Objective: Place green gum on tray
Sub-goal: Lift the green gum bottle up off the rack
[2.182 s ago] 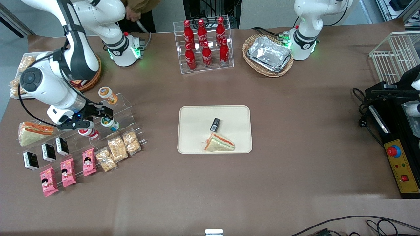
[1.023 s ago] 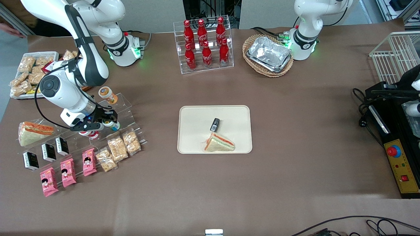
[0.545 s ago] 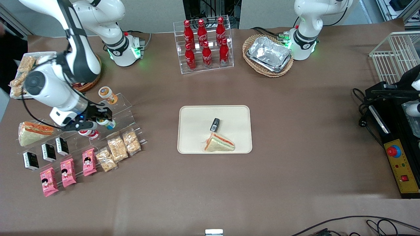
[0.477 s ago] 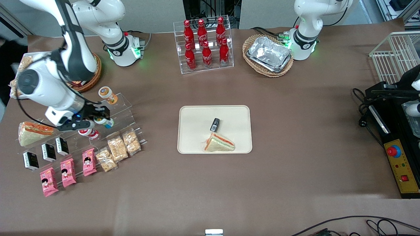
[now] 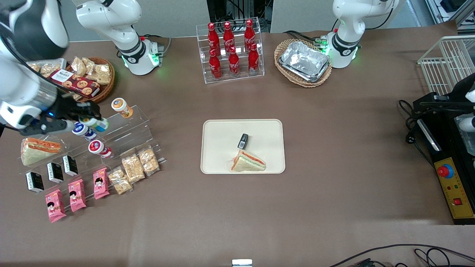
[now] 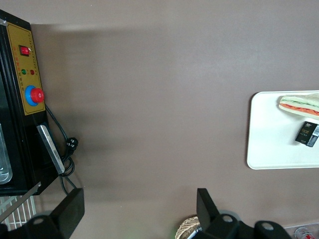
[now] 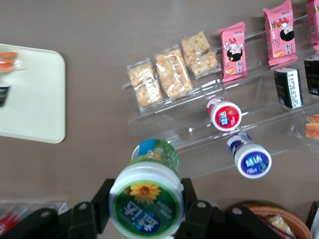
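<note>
The claw (image 5: 90,118) is gripping the green gum (image 5: 98,123) — in the right wrist view its two black fingers (image 7: 195,211) are pressing against opposite sides of the bottle (image 7: 147,196) just below the green-ringed lid. It is holding the bottle in the air above the clear stepped display rack (image 5: 128,128), at the working arm's end of the surface (image 5: 334,148).

Compared with half a second ago, the claw is sitting higher and has drawn away from the tray toward the table's end, taking the green gum off the rack; the blue-lidded bottle (image 5: 82,130), previously hidden under the arm, is now showing just beside the claw. The red-lidded bottle (image 5: 98,148) is lying below it on a lower step, and the orange-lidded bottle (image 5: 121,106) is resting close by on the top step.

The tray (image 5: 222,148) is lying well apart from the claw, toward the middle of the surface — it is carrying a wrapped sandwich (image 5: 248,162) and a small black packet (image 5: 243,141). Near the claw, a wicker basket (image 5: 107,79) is holding snack packets.
</note>
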Robot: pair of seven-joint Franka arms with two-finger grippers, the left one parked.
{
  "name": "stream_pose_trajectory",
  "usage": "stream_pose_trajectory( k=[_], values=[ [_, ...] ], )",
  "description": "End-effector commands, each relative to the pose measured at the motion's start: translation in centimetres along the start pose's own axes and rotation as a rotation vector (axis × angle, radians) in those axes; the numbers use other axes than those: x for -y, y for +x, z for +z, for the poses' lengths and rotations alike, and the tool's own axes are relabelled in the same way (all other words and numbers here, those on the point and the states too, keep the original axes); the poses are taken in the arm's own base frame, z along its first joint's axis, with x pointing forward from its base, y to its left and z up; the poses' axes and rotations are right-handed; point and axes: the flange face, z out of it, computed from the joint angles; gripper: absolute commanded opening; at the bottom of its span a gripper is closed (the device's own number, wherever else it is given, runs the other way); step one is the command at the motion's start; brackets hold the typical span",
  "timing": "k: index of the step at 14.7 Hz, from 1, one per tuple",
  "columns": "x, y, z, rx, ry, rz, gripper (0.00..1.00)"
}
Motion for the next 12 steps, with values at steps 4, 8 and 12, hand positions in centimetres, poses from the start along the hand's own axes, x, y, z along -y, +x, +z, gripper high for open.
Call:
stream_pose_trajectory(
  k=[4, 8, 12],
  values=[
    [11.7, -0.7, -2.8, 0.036, 0.062, 0.124, 0.31],
    [21.4, -1.0, 1.8, 0.054, 0.038, 0.197, 0.31],
    [27.9, -1.5, 11.1, 0.002, 0.060, 0.229, 0.31]
  ],
)
